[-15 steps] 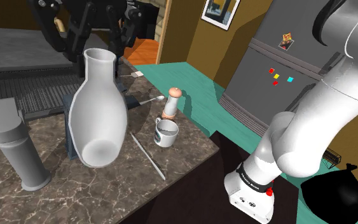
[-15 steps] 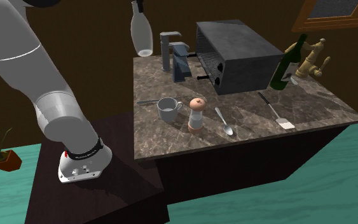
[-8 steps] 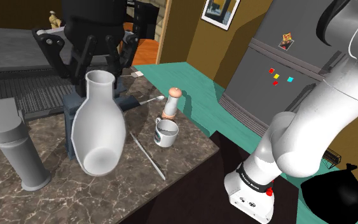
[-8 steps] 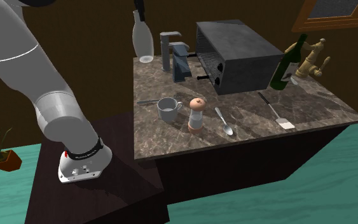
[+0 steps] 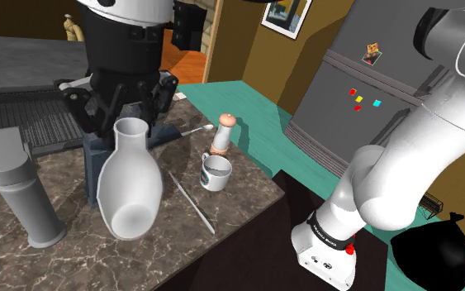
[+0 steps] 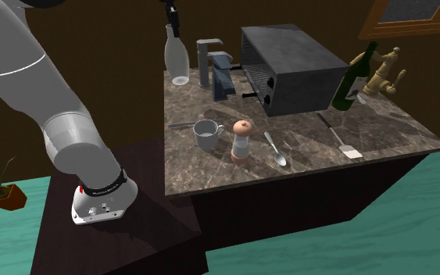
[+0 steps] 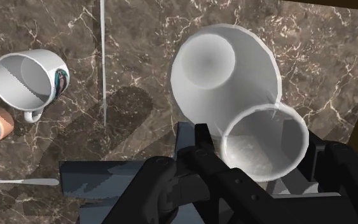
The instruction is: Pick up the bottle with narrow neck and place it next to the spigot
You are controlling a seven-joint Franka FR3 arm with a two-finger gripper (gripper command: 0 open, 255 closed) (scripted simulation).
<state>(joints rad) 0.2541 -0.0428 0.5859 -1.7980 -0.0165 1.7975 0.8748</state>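
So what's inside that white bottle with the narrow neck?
Through the open mouth of the white bottle, the wrist view shows a pale, mottled inner wall and no contents. The wider body below is covered by its own sides, but its round bottom can be seen.

No legible text anywhere

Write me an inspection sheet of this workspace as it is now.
Surface: dark brown marble counter, no spills seen.
Job's things: white narrow-necked bottle held by the gripper, being lowered at a counter corner beside a grey box-headed spigot.
Clutter: white mug, tan grinder, grey spoon, white-bladed spatula, green bottle, dark grey toaster oven, blue-grey block.
Grippers: black two-finger gripper at the white bottle's mouth.
Cables: nothing seen.
Surroundings: grey fridge, teal floor, black bag.
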